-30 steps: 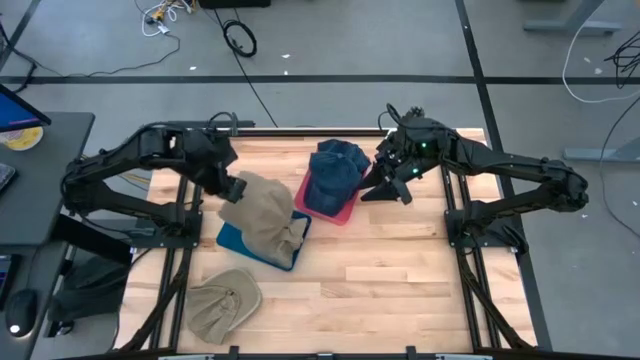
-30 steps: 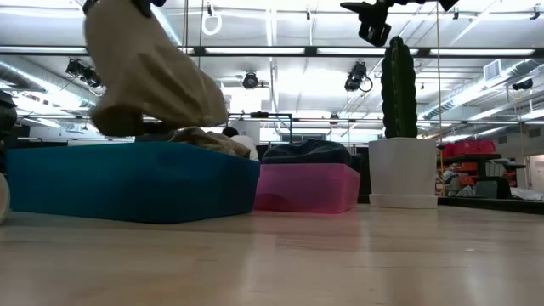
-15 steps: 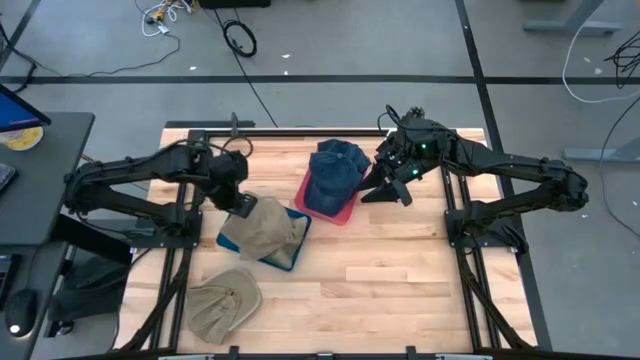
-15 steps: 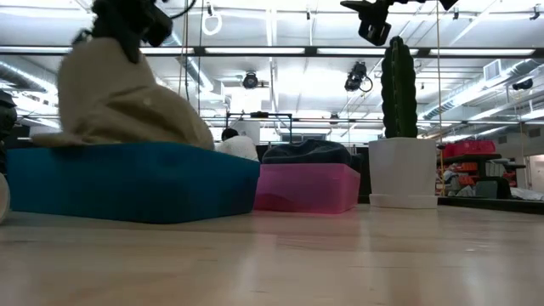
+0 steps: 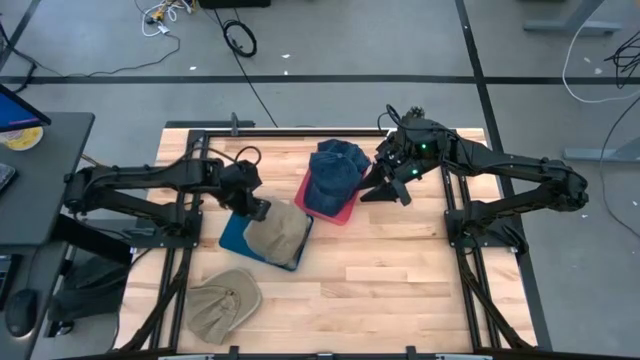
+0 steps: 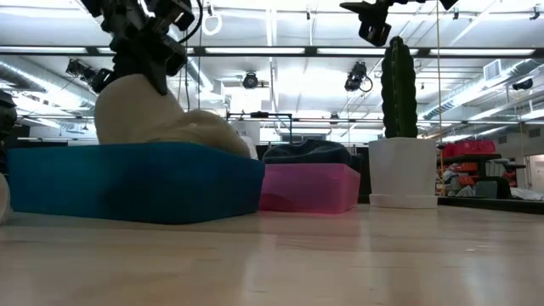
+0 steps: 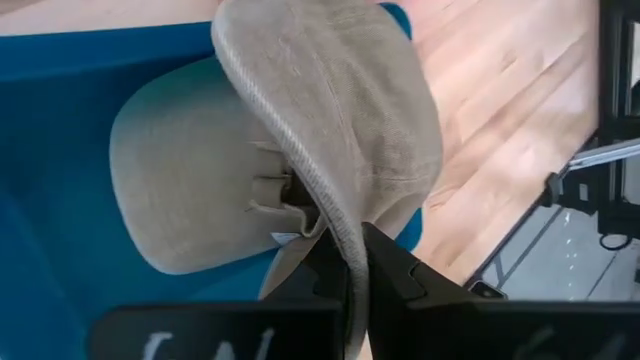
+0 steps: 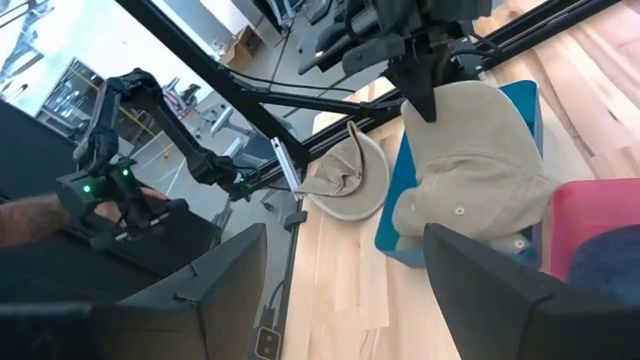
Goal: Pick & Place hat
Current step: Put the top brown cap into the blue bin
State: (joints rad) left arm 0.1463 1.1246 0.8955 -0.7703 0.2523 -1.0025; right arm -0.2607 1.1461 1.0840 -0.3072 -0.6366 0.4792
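A tan hat [image 5: 280,232] lies in the blue bin [image 5: 231,238] near the table's left side. My left gripper [image 5: 258,208] stands over the bin's far-left part and is shut on the hat; the low view shows it above the hat's crown [image 6: 153,119]. My right gripper [image 5: 390,186] hangs open in the air, right of the pink bin [image 5: 345,213], and touches nothing. A dark blue hat [image 5: 335,168] sits in the pink bin. A second tan hat [image 5: 222,300] lies flat on the table near its near-left corner. My left gripper [image 7: 352,245] pinches the tan hat's stitched edge [image 7: 335,215] between its two fingers, coming from above and pointing down. The edge stands up between the fingers. The hat's body [image 7: 190,190] rests below in the blue bin [image 7: 60,120].
The two bins touch at the table's middle. Bare wood lies near and right of them [image 5: 400,280]. In the low view a cactus in a white pot [image 6: 399,170] stands right of the pink bin [image 6: 310,189]. Arm frames run along both table sides.
My left gripper has moved down and toward the table's right and near side, staying shut on the tan hat. The hat, which hung below it in the air above the bin, has sunk into the blue bin and now lies bunched inside it.
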